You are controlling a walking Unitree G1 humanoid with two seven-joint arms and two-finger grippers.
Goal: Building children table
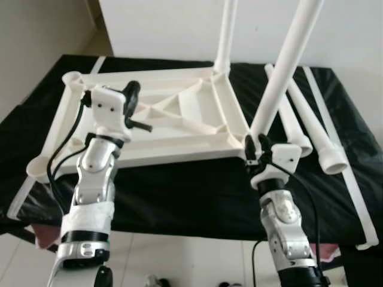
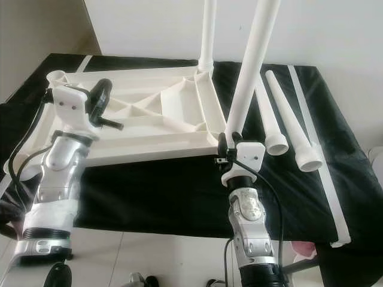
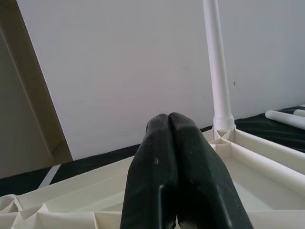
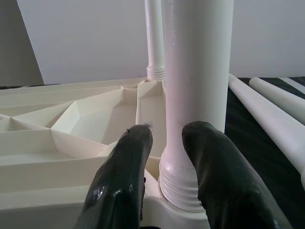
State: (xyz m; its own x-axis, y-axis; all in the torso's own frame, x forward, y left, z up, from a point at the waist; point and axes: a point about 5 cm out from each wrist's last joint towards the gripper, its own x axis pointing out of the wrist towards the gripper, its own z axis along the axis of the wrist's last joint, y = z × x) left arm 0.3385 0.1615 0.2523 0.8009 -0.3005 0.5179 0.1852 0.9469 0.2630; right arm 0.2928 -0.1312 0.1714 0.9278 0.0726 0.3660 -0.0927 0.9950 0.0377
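on the black table (image 1: 179, 197), i'm seeing the right gripper (image 1: 256, 145) fingers just in front of an upright white leg (image 1: 281, 72); left gripper (image 1: 133, 95) fingers pressing together over the tabletop frame (image 1: 179, 143); no writing showing.

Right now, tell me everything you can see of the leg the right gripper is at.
The near leg is a long, smooth white tube, plastic by its look, with a ribbed collar at its foot. It stands slightly tilted in the near right corner socket of the upturned tabletop, which lies on the black cloth. The right gripper has its fingers just in front of the leg; whether they press on it is unclear.
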